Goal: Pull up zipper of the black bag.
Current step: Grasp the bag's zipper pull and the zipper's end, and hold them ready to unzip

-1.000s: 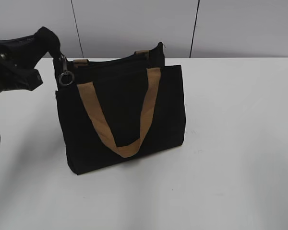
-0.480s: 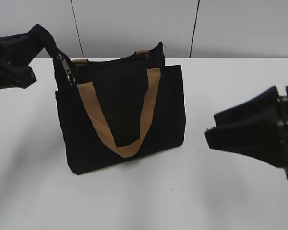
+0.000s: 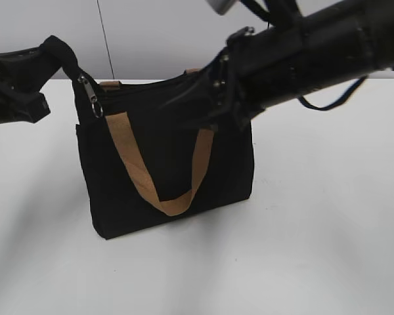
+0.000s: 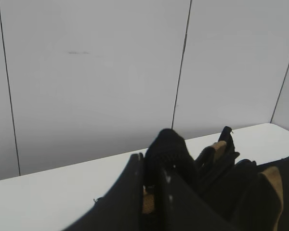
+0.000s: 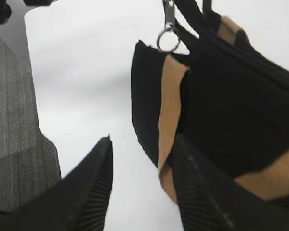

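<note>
The black bag (image 3: 171, 164) stands upright on the white table, with a tan strap handle (image 3: 134, 170) hanging down its front. The zipper runs along its top edge. Its silvery pull tab with a ring (image 3: 92, 98) hangs at the top left corner. My left gripper (image 3: 47, 58) is shut on the bag's black fabric end tab (image 4: 166, 144) at that corner and holds it up. My right gripper (image 3: 187, 102) reaches across over the bag's top. Its jaws (image 5: 142, 144) are open and empty, short of the pull tab (image 5: 168, 29).
The white table (image 3: 315, 230) stretches in front and to the right of the bag. A grey panelled wall (image 3: 171, 33) stands behind. The right arm (image 3: 315, 49) spans the upper right of the exterior view.
The right arm has swung in from the right edge, up and left over the bag's top. The left gripper was already holding the corner up and holds still.
</note>
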`<action>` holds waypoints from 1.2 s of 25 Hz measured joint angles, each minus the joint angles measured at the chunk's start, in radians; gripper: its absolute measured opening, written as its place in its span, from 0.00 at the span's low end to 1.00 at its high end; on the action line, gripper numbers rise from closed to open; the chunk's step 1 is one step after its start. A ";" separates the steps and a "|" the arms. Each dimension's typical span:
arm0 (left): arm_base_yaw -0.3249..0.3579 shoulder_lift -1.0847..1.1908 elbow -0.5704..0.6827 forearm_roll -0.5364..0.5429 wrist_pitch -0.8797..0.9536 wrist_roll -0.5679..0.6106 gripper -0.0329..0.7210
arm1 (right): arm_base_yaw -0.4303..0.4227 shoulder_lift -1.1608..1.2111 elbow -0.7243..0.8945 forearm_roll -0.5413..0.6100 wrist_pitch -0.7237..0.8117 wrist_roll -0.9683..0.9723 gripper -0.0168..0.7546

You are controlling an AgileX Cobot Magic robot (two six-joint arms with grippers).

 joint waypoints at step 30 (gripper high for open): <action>0.000 -0.001 0.000 0.005 0.001 -0.001 0.08 | 0.133 0.407 -0.362 0.097 -0.091 -0.027 0.24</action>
